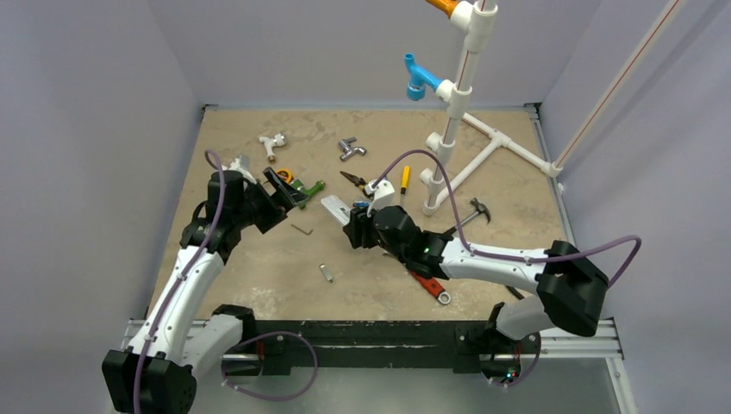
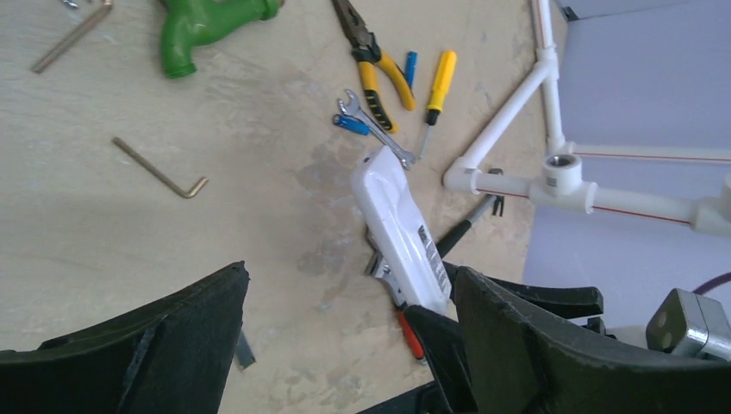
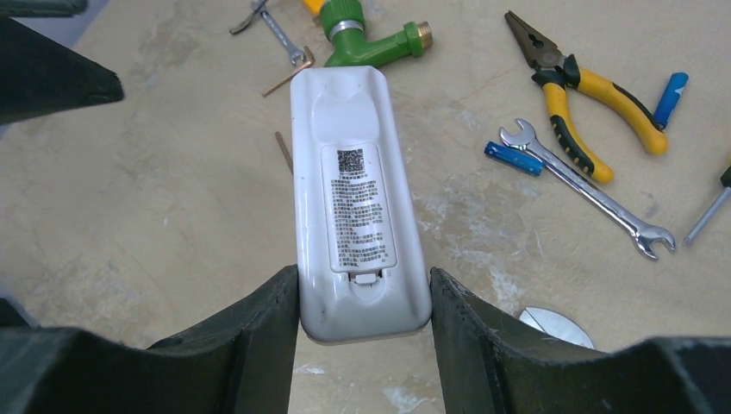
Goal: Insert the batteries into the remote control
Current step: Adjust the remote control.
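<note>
The right jaws hold the white remote control (image 1: 336,210) over the table (image 1: 259,285), the left jaws near it

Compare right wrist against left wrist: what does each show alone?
Right wrist only: a silvery disc. Left wrist only: the white pipe frame and the open left gripper. Both: the remote control shut in the right gripper, two batteries, pliers, spanner, green tap.
</note>
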Controlling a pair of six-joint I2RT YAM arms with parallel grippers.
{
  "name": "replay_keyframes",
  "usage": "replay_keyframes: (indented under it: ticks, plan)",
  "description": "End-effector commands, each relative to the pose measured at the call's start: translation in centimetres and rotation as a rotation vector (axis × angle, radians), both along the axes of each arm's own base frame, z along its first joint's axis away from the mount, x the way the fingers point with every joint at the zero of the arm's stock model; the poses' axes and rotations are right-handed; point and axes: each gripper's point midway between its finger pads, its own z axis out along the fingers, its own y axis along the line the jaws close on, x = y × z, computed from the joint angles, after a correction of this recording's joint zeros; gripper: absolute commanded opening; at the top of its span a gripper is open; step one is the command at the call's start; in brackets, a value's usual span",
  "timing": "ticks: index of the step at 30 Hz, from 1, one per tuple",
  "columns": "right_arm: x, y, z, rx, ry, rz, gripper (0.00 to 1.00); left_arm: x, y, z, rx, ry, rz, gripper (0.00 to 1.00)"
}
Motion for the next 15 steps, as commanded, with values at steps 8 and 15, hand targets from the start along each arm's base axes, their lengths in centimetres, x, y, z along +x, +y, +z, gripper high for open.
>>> replay_keyframes:
  ticks: [8,15]
  plan:
    - [-1.5,2.0,6.8,0.292,-0.023,0.075,0.00,2.1,-3.4,3.2,-0.187,-0.077,-0.035,0.84]
    - [-2.2,2.9,8.1,0.366,-0.017,0.121,0.00,1.9,-4.8,2.6,-0.217,-0.047,-0.076,0.79]
